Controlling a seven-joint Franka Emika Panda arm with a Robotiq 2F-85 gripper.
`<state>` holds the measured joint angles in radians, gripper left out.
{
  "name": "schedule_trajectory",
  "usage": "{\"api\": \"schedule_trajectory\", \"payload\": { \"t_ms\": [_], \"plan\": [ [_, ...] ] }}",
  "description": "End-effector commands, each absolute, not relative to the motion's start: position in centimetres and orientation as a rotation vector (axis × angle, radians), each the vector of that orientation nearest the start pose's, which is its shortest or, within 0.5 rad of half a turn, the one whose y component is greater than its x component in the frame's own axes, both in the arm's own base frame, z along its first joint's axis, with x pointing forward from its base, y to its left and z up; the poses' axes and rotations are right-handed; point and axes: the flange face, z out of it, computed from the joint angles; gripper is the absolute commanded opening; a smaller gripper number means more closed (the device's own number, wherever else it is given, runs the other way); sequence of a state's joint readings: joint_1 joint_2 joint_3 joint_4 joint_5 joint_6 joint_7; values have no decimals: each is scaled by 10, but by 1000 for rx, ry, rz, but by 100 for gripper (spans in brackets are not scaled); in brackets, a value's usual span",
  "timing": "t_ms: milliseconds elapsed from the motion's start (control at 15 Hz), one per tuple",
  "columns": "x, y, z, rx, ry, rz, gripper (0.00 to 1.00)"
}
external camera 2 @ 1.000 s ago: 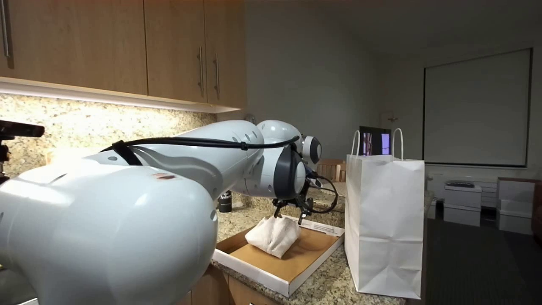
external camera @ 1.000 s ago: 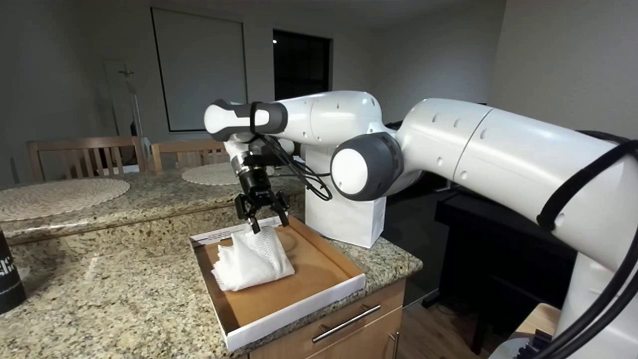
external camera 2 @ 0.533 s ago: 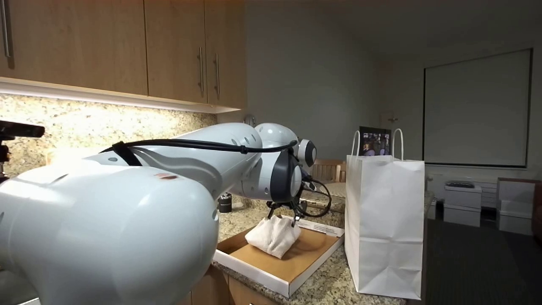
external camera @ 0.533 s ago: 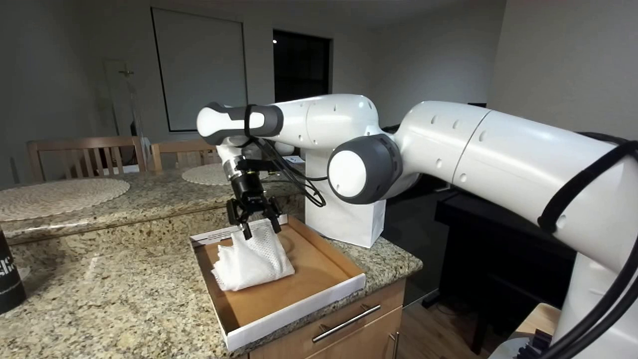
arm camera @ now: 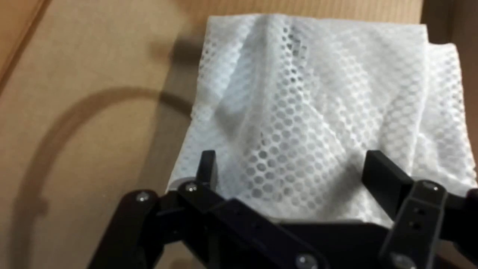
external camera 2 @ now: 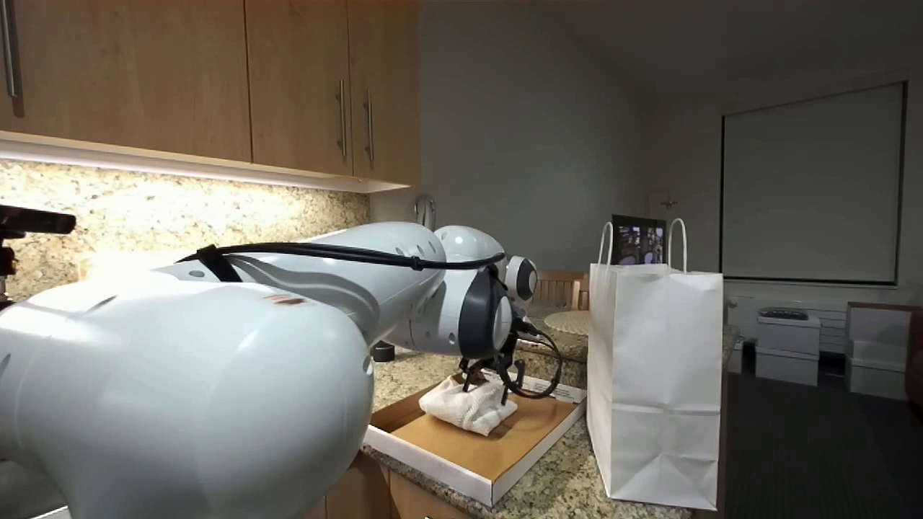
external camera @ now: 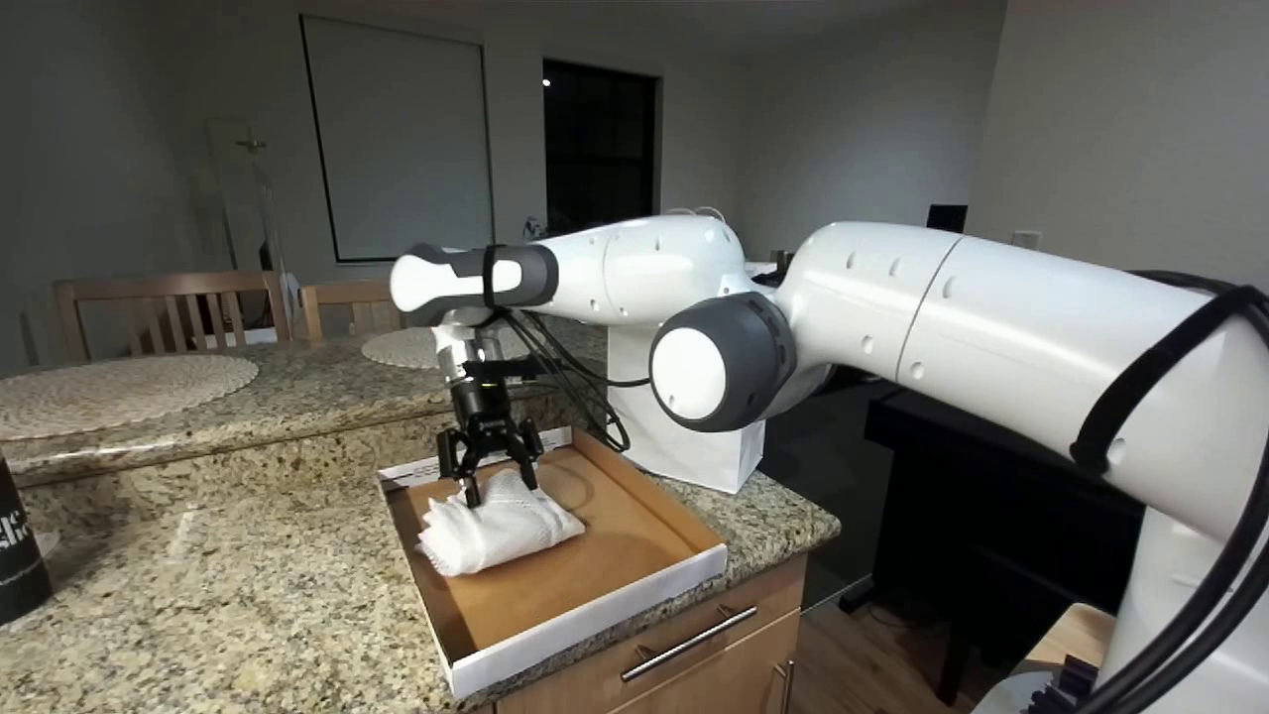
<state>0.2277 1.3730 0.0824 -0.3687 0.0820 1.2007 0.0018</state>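
Cloth (external camera: pixel 501 540): its peak sits flatter than a moment ago, and the gripper (external camera: pixel 503 491) has come down to it; it lies crumpled in the tray (external camera: pixel 590 627).
Mesh (arm camera: pixel 291 149): looks light, soft and limp, unlikely to slip or break; whether anything lies under it does not show.
Folds (arm camera: pixel 257 101): the raised ones by the fingers (arm camera: pixel 384 183) look the best hold, a deep pinch surer than a bare edge.
Gripper: jaws wide apart, gripping nothing, cloth below and between them; contact is hard to confirm.
Tray: low-walled cardboard, set on the counter (external camera: pixel 248 595).
Bag (external camera 2: pixel 660 389): white, upright, beside the tray.
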Motion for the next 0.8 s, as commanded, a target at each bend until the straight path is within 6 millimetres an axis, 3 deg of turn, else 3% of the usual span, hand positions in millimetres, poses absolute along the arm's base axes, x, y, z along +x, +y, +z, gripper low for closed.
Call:
{"api": "schedule_trajectory", "payload": {
  "t_ms": [0,133,200,267,733],
  "plan": [
    [710,205,171,-2940,-422,844,100],
    [706,206,167,-2956,-430,874,100],
    [707,205,169,-2968,-422,868,75],
    [709,205,170,-2979,-415,858,74],
    [710,207,183,-2977,-414,835,29]
  ]
}}
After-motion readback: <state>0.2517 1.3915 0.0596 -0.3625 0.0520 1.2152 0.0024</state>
